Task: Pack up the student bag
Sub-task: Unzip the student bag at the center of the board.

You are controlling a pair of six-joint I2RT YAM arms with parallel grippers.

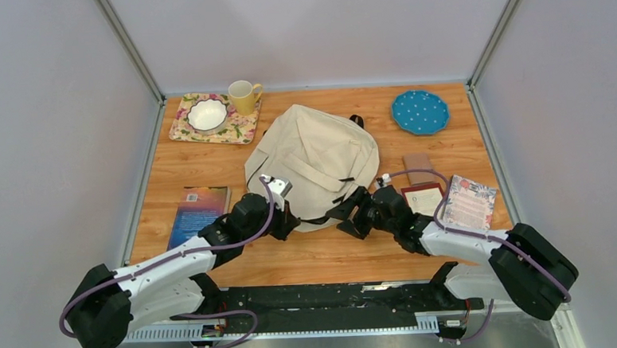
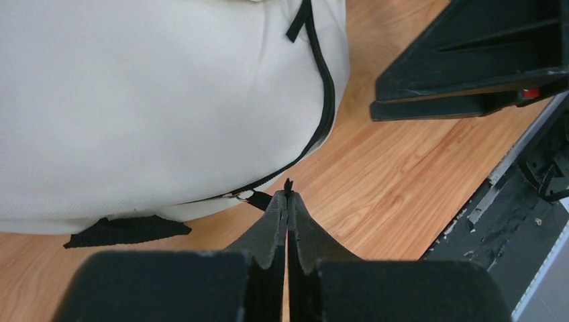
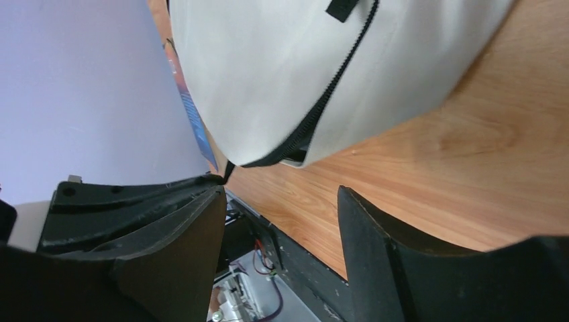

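Observation:
The student bag [image 1: 313,162], a cream fabric backpack, lies flat in the middle of the table. Its black zipper [image 2: 327,100] runs along the near edge. My left gripper [image 2: 288,194] is shut on the small black zipper pull at the bag's near rim, and the tab's tip pokes out above the fingertips. In the top view the left gripper [image 1: 288,223] sits at the bag's near-left edge. My right gripper [image 3: 280,191] stands open just right of it, off the bag's edge [image 3: 282,67], with only bare table between its fingers. From above, the right gripper [image 1: 347,216] faces the left one.
A blue book [image 1: 199,213] lies at the left. A floral tray [image 1: 181,123] with a white bowl [image 1: 206,114] and a yellow mug [image 1: 243,96] stands at the back left. A blue plate [image 1: 420,111] is at the back right. Two books [image 1: 469,201] lie under my right arm.

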